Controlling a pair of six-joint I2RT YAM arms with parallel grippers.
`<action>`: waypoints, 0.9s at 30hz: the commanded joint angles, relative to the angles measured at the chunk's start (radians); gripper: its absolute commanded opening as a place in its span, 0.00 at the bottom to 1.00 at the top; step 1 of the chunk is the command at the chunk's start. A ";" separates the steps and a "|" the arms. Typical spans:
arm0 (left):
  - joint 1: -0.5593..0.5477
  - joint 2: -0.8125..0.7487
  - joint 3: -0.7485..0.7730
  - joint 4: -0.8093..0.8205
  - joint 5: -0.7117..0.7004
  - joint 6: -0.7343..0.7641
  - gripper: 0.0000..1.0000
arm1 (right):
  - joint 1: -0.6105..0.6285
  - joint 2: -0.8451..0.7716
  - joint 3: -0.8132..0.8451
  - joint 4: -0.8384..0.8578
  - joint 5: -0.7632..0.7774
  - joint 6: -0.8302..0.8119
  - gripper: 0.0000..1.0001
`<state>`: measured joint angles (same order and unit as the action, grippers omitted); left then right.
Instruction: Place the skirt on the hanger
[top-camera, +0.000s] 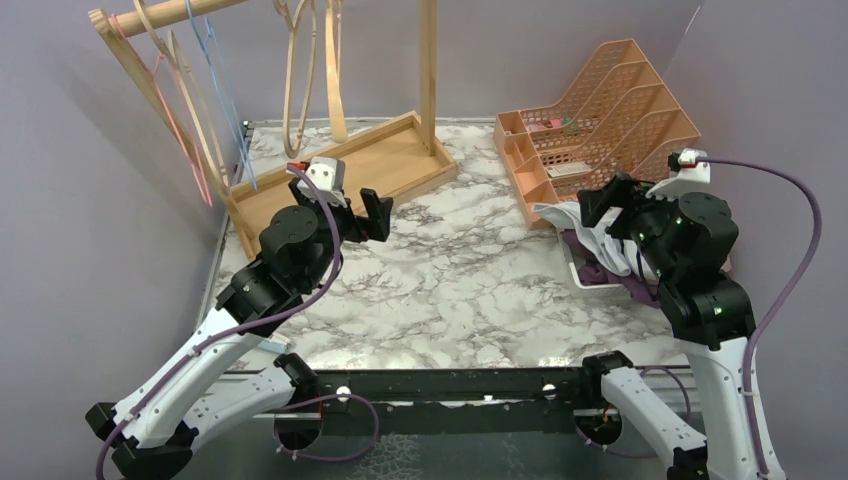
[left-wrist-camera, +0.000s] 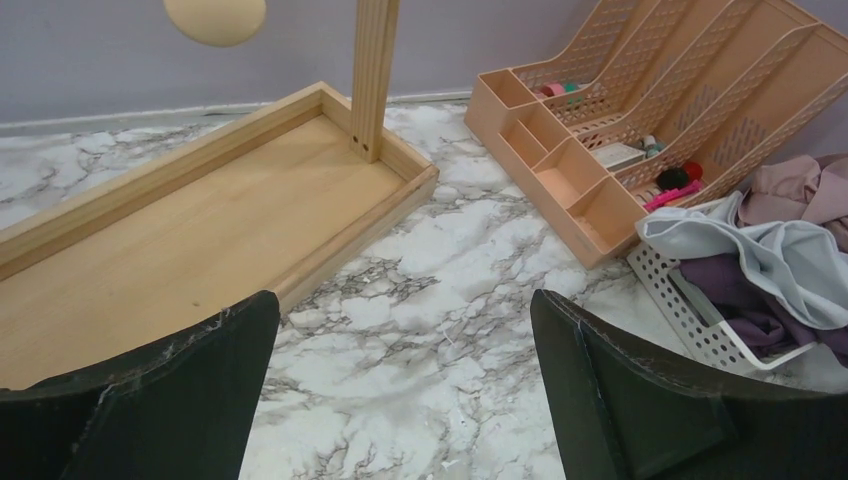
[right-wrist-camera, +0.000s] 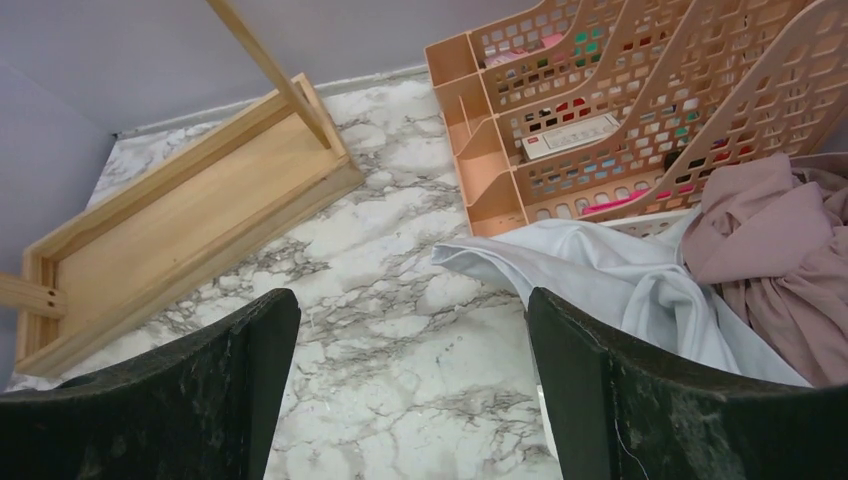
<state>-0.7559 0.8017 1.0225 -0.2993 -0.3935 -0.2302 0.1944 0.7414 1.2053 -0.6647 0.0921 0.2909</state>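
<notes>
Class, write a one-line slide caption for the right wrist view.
Open right gripper above the marble table, facing a pale grey garment beside the peach desk organizer.

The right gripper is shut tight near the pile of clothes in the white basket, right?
No. The right gripper is open, jaws wide apart and holding nothing, near the pile of clothes in the white basket. The right wrist view shows it.

You'll find the rack (top-camera: 340, 170) at the tabletop's (top-camera: 450, 290) back left, hangers (top-camera: 334, 90) on its rail. The organizer (top-camera: 600, 110) sits back right, the basket (left-wrist-camera: 680, 300) just before it, seemingly touching, with clothes (left-wrist-camera: 780, 260) inside.
</notes>
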 joint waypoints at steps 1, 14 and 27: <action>-0.003 -0.005 -0.022 -0.019 -0.015 -0.012 0.99 | -0.006 0.008 -0.003 -0.044 0.051 0.007 0.89; -0.003 -0.002 -0.236 0.145 0.055 -0.135 0.99 | -0.006 0.153 -0.060 -0.031 0.125 -0.128 0.93; -0.001 0.161 -0.341 0.307 0.154 -0.331 0.99 | -0.004 0.621 -0.004 -0.087 0.118 -0.192 0.88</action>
<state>-0.7559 0.9188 0.6777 -0.0917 -0.3061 -0.4812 0.1944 1.2903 1.1587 -0.7052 0.1947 0.1291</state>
